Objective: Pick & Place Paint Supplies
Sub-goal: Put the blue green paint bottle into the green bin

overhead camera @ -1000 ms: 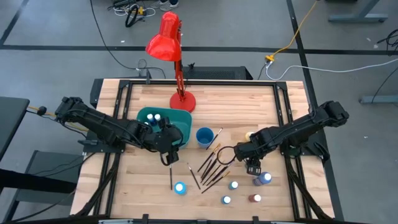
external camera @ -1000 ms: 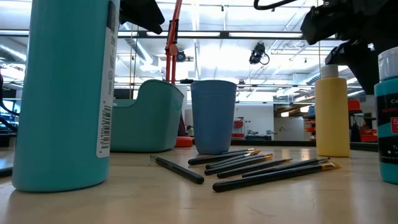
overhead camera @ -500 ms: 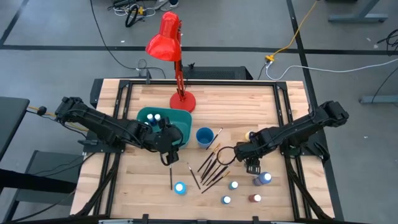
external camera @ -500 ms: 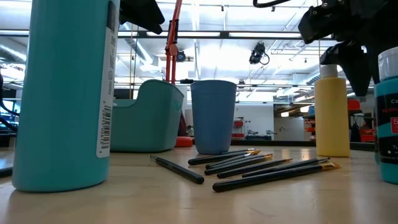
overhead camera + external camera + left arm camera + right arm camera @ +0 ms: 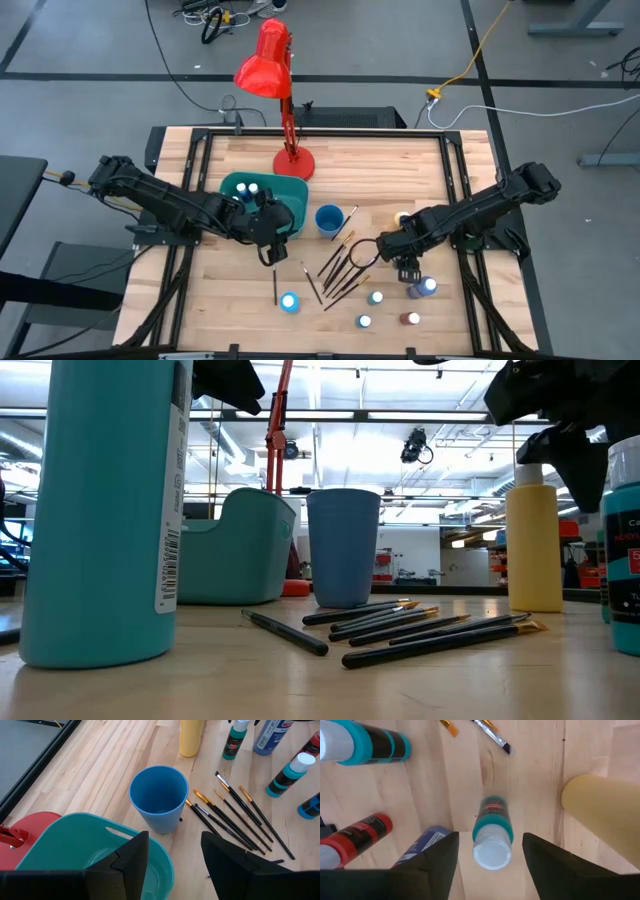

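R end effector [image 5: 407, 268] hangs over the front-right part of the wooden surface [image 5: 400, 160], fingers spread wide, grasping nothing. In the R wrist view a teal-labelled, white-capped paint bottle [image 5: 491, 834] stands upright directly below, seen between the two fingers [image 5: 432, 865], not touching either. Around it: a blue bottle [image 5: 420, 851] just beside, a red bottle [image 5: 357, 834] and another teal bottle [image 5: 367, 745] a bit further off, and the tall yellow bottle [image 5: 602, 817] on the other side

L end effector [image 5: 268, 222] sits at the edge of the teal bin [image 5: 285, 190], fingers apart, empty. L wrist view looks past its fingers [image 5: 132, 862] over the bin rim [image 5: 75, 827] to the blue cup [image 5: 159, 795] just beside the bin. Two white-capped bottles [image 5: 248, 188] already lie inside the bin

Brushes [image 5: 345, 268] lie in a loose fan on the surface between the cup and the R end effector; one more dark brush [image 5: 275, 287] lies apart, nearer the L arm, next to a teal bottle [image 5: 289, 302]. Other small bottles stand along the front edge: two teal [image 5: 375, 298], [image 5: 364, 322], one red/brown [image 5: 412, 319], one blue [image 5: 425, 287] just by the R end effector. Yellow bottle [image 5: 401, 217] stands behind the R end effector

Red desk lamp [image 5: 272, 70] at the back, base near the bin. Low view: a big teal bottle [image 5: 105, 510] close up, cup [image 5: 343, 545], yellow bottle [image 5: 534, 540], brushes [image 5: 400, 625] flat on the wood
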Available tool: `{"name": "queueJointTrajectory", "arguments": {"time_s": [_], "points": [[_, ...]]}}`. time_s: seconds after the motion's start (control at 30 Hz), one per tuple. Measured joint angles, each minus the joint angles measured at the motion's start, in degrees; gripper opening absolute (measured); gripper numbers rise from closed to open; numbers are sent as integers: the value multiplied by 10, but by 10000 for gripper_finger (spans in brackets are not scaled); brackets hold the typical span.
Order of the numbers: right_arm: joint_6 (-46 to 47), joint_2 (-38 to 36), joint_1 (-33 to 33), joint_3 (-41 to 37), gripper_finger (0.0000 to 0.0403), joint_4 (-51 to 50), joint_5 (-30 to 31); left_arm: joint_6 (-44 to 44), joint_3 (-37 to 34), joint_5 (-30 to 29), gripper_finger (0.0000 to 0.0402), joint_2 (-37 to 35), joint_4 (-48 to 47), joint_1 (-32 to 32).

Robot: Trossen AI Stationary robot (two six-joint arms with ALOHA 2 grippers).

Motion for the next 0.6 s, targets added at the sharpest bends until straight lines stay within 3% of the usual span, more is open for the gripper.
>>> {"name": "queueJointTrajectory", "arguments": {"time_s": [0.23, 0.6], "points": [[6, -1, 2, -3, 271, 2, -10, 0, 0, 1, 192, 0, 0, 0], [30, -2, 11, -26, 256, -1, 24, 0, 0, 15, 192, 0, 0, 0]]}}
